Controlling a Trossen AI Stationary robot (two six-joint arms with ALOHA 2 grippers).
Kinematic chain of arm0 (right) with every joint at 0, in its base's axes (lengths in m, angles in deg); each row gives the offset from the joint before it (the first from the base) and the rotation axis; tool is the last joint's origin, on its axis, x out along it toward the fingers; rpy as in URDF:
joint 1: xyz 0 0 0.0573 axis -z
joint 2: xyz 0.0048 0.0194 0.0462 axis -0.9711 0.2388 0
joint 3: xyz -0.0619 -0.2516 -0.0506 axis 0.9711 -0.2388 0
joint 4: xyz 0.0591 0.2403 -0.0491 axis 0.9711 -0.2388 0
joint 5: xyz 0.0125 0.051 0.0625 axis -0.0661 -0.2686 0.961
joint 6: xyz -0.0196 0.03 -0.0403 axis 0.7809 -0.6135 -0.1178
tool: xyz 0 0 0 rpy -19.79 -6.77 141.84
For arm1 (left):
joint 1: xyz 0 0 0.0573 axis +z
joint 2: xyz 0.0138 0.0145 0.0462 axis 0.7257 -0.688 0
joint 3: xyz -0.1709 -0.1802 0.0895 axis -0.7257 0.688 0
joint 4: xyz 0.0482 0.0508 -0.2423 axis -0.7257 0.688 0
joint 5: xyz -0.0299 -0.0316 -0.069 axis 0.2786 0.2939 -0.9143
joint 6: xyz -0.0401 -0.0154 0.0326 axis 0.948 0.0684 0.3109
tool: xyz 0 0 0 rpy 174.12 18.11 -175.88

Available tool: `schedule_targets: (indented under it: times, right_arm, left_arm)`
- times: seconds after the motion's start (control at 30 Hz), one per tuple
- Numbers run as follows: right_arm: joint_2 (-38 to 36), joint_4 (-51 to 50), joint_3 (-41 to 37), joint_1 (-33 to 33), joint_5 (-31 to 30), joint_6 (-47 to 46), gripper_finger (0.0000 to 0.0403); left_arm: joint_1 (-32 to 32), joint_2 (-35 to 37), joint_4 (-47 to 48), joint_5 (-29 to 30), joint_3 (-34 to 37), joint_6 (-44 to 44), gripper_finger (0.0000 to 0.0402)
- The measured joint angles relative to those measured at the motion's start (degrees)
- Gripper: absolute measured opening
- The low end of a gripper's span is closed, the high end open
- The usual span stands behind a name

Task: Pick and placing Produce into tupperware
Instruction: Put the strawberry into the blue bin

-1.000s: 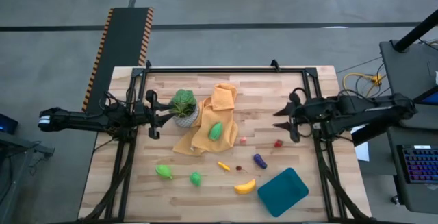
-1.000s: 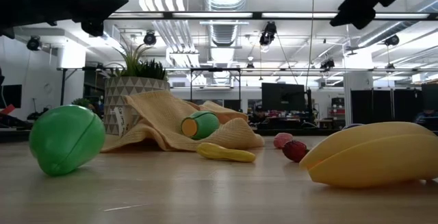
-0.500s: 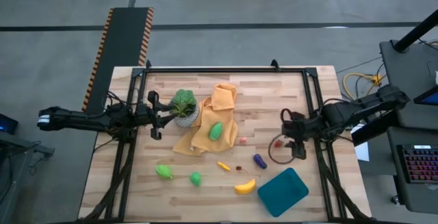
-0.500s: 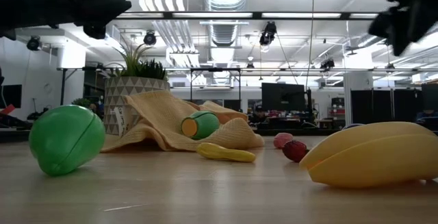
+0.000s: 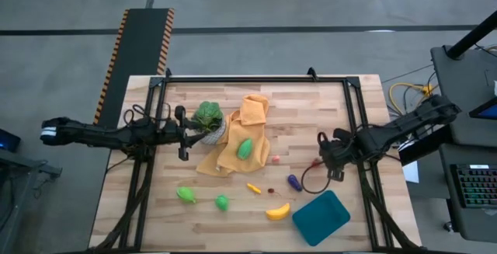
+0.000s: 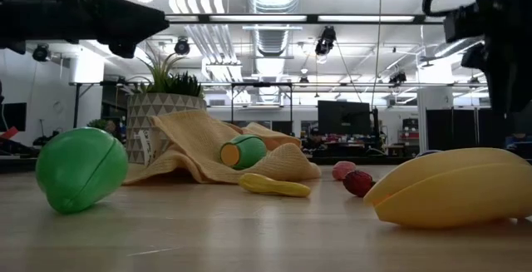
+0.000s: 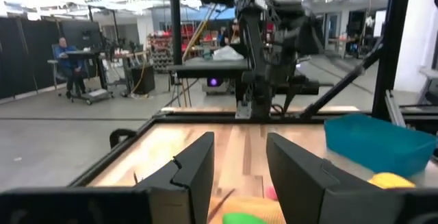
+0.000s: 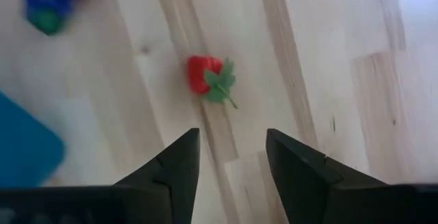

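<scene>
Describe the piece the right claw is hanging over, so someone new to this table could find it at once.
Start at the teal tupperware near the table's front right corner. Just behind it lies the purple eggplant, and beyond that, under the open right claw, a tiny red strawberry. Its green leafy cap sets it apart from the plain pinkish-red piece nearby.

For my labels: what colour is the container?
Teal-blue container, clearest in the high view.

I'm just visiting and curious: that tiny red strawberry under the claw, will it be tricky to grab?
Probably somewhat. The strawberry is small next to the right gripper above it, whose fingers are spread, so aim matters. It looks like rigid toy plastic, likely light and unbruisable. Its rounded body on the smooth table may skid or roll if nudged.
</scene>
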Motion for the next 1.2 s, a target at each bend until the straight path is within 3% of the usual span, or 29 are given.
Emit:
schedule_targets:
  times: [0.2, 0.47, 1.2]
  right_arm:
    - [5.5, 1.2, -0.8, 1.1, -3.6, 0.6, 0.0156]
    - [12.4, 4.5, -0.9, 1.9, -3.4, 5.2, 0.0157]
    - [18.6, 9.0, -1.5, 2.2, -2.6, 13.3, 0.0143]
  left_arm:
    - [0.0, -1.2, -1.8, 0.0, 0.0, 0.0, 0.0121]
    - [0.0, -2.4, -2.9, 0.0, 0.0, 0.0, 0.0121]
    - [0.0, -3.8, -4.2, 0.0, 0.0, -0.3, 0.0121]
